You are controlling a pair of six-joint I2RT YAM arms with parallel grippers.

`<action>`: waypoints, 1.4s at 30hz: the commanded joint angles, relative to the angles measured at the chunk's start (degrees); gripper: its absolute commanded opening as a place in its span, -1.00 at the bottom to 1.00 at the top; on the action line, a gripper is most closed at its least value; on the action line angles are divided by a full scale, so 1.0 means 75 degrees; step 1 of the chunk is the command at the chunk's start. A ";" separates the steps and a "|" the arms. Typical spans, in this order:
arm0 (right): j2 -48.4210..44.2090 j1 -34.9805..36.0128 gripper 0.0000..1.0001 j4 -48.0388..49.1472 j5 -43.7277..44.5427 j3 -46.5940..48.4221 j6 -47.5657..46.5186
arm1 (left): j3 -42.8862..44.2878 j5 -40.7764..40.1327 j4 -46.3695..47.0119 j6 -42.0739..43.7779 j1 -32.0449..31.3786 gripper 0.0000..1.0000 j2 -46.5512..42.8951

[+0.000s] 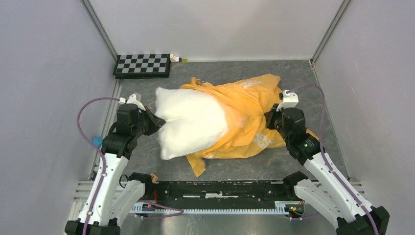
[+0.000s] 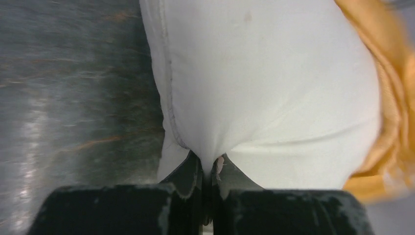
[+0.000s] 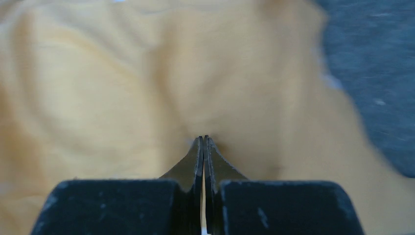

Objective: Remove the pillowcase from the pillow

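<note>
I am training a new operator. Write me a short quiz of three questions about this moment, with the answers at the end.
1. True or false: the left jaws are shut on the pillow.
2. Which colour of the pillowcase shows in the top view? A blue, B orange-yellow, C green.
3. Fill in: the right jaws are shut close to the ____.
Key: 1 true; 2 B; 3 pillowcase.
</note>
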 commanded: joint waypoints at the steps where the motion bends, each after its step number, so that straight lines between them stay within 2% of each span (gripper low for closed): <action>1: -0.0270 -0.0613 -1.00 -0.0397 0.1860 0.0160 -0.0826 | 0.0565 -0.3489 -0.0090 0.1381 0.0604 -0.95 -0.0099; 6: -0.0239 -0.0622 -1.00 -0.1071 0.3557 0.0545 -0.0367 | 0.0853 -0.5102 -0.0366 0.1628 0.0599 -0.95 -0.0085; 7: -0.0204 -0.0606 -1.00 -0.1191 0.3621 0.0654 -0.0345 | 0.0853 -0.5090 -0.0369 0.1598 0.0593 -0.95 -0.0129; 9: -0.0221 -0.0613 -0.99 -0.0925 0.2861 0.0654 -0.0694 | 0.0771 -0.4678 -0.0250 0.1501 0.0591 -0.95 -0.0186; 10: -0.0266 -0.0614 -0.85 -0.0612 0.1794 0.0574 -0.1048 | 0.0690 -0.4198 -0.0123 0.1492 0.0592 -0.95 -0.0198; 11: -0.0294 -0.0617 -0.51 -0.0320 0.0504 0.0476 -0.1358 | 0.0610 -0.3694 -0.0001 0.1490 0.0601 -0.95 -0.0192; 12: -0.0312 -0.0617 -0.15 0.0014 -0.0523 0.0371 -0.1601 | 0.0537 -0.3087 0.0120 0.1491 0.0598 -0.95 -0.0168; 13: -0.0309 -0.0616 0.47 0.0231 -0.1433 0.0286 -0.1618 | 0.0494 -0.2653 0.0189 0.1448 0.0594 -0.95 -0.0128; 14: -0.0275 -0.0607 0.75 0.0308 -0.1844 0.0252 -0.1478 | 0.0480 -0.2428 0.0205 0.1393 0.0595 -0.95 -0.0070; 15: -0.0197 -0.0615 0.91 0.0284 -0.2045 0.0267 -0.1361 | 0.0489 -0.2353 0.0211 0.1385 0.0599 -0.95 -0.0001; 16: -0.0125 -0.0614 0.96 0.0209 -0.2135 0.0290 -0.1358 | 0.0490 -0.2392 0.0196 0.1392 0.0601 -0.95 0.0035; 19: 0.0093 -0.0616 0.96 -0.0158 -0.2261 0.0293 -0.1523 | 0.0462 -0.2754 0.0115 0.1386 0.0591 -0.95 0.0093; 23: 0.0308 -0.0611 0.96 -0.1052 -0.3836 0.0286 -0.1893 | 0.0323 -0.2978 0.0117 0.1361 0.0597 -0.95 0.0069; 25: 0.0203 -0.0615 0.96 -0.1530 -0.4013 0.0263 -0.1892 | 0.0273 -0.3202 0.0112 0.1335 0.0596 -0.95 0.0061; 33: -0.0296 -0.0608 0.96 -0.2392 -0.2335 -0.0273 -0.1655 | 0.0208 -0.3711 0.0046 0.0865 0.0602 -0.93 0.0076; 35: -0.0197 -0.0600 0.96 -0.2452 -0.1870 -0.0438 -0.1394 | 0.0257 -0.4298 -0.0163 0.0535 0.0597 -0.91 0.0114; 38: -0.0105 -0.0602 0.96 -0.2262 -0.1694 -0.0547 -0.1033 | 0.0428 -0.5707 -0.0728 -0.0216 0.0597 -0.92 0.0241; 42: 0.0089 -0.0600 0.96 -0.1521 -0.1540 -0.0948 -0.0442 | 0.0407 -0.5869 -0.0814 -0.0301 0.0593 -0.92 0.0292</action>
